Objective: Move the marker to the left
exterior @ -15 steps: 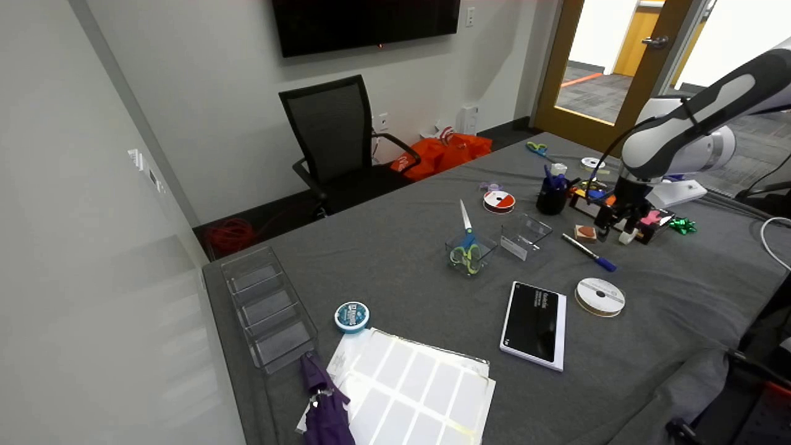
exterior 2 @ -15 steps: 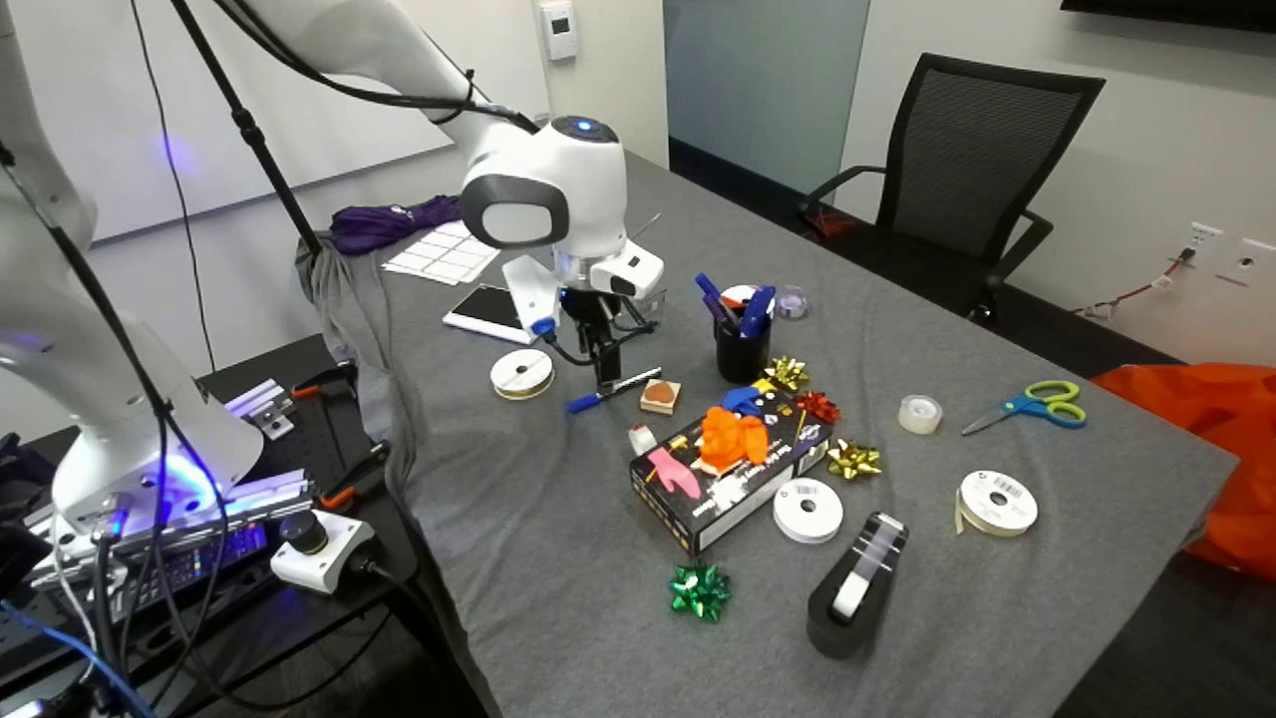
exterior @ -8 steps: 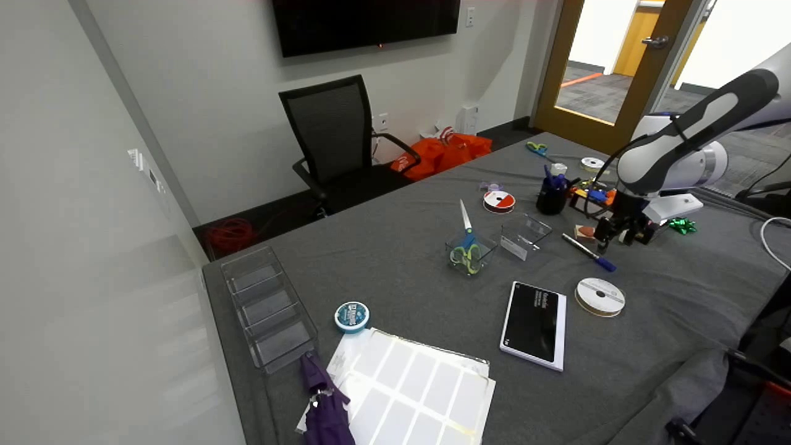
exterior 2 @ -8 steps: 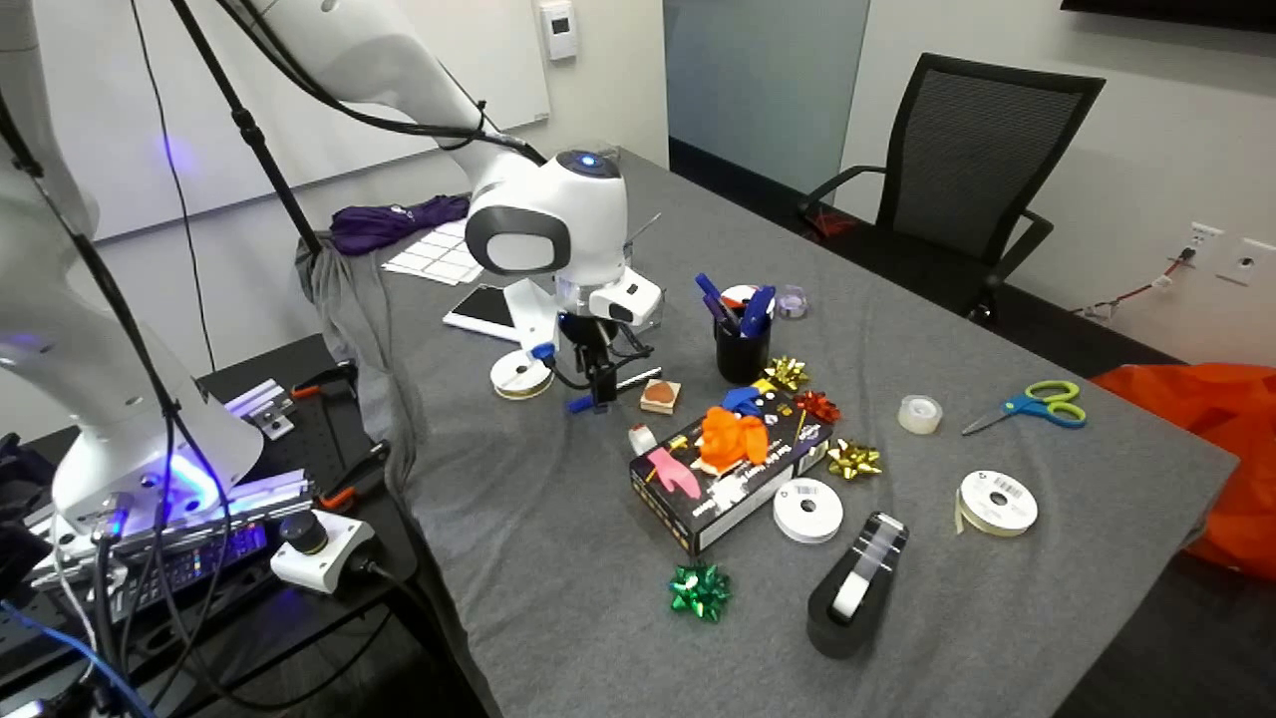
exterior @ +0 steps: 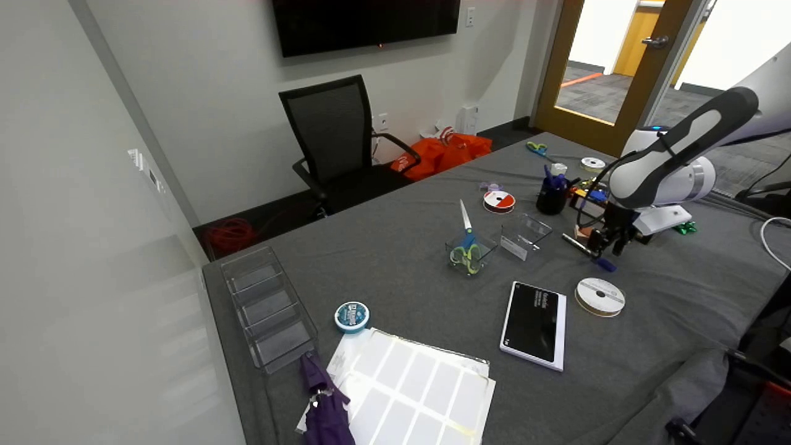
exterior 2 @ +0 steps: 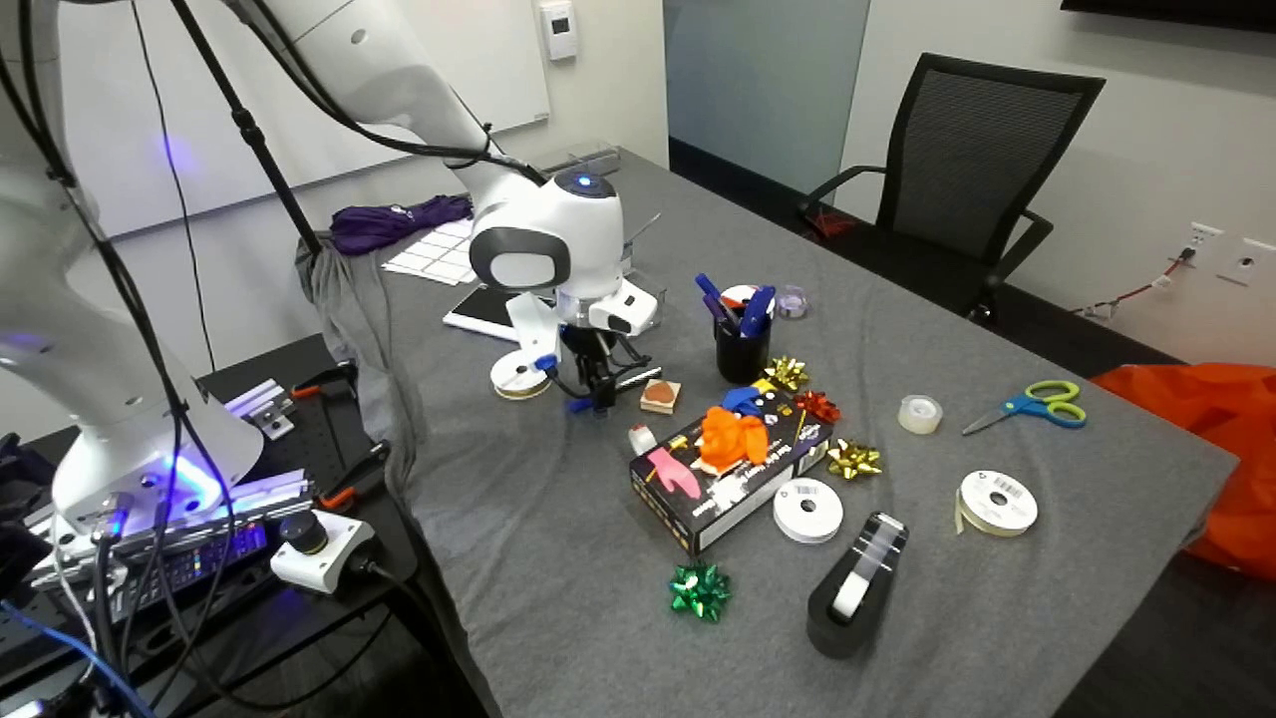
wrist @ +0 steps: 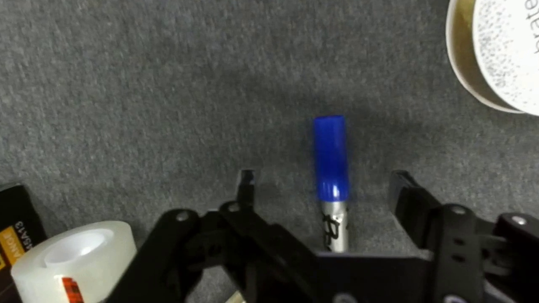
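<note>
Your tool (wrist: 323,181) straddles the blue-capped marker (wrist: 331,160).
You have it spread apart, gaps on both sides; the marker lies on the bench (exterior 2: 558,558) between white spool (exterior: 599,295) and wooden block (exterior 2: 659,396).

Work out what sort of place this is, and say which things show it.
Probably an office meeting room: there is a wall-mounted screen, a mesh chair beside the cloth-covered table, and a glass-paned door.

The marker (wrist: 332,181), slim, with its blue cap (wrist: 331,155) on and silver barrel (wrist: 336,227) printed in black, lies flat on the grey worktop (exterior 2: 558,558); the wrist view shows it between the hand's (wrist: 323,174) parted fingers (wrist: 245,193)
</note>
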